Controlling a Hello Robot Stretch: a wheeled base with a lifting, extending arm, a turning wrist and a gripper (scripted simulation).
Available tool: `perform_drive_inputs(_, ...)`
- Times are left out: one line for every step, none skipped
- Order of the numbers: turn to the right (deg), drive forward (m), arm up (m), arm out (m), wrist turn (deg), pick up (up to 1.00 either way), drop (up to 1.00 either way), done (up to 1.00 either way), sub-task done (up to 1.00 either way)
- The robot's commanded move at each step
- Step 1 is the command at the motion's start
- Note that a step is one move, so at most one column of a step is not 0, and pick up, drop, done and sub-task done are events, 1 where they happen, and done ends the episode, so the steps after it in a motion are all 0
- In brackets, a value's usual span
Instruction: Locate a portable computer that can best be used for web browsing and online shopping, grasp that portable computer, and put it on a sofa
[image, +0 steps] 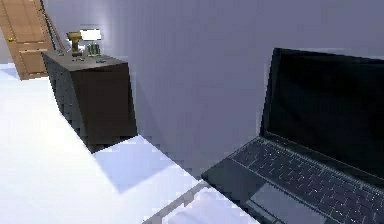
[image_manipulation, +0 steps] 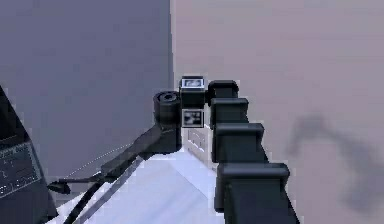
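A dark laptop stands with its lid raised on a white surface at the forward view's right. Its black screen faces the camera and the keyboard runs down to the bottom edge. In the arm side view the laptop's edge shows at the far left. The arm rises from the bottom, and the gripper reaches down and left, its thin fingers ending close to the laptop above the white surface. I cannot tell whether the gripper holds anything.
A dark dresser stands against the grey wall at the forward view's left, with a small lamp and other small objects on top. A wooden door is behind it. A wall corner rises behind the arm.
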Motion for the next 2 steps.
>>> perform_drive_inputs(0.0, 0.0, 0.0, 0.0, -18.0, 0.0, 0.0, 0.0, 0.0)
perform_drive_inputs(0.0, 0.0, 0.0, -0.16, 0.0, 0.0, 0.0, 0.0, 0.0)
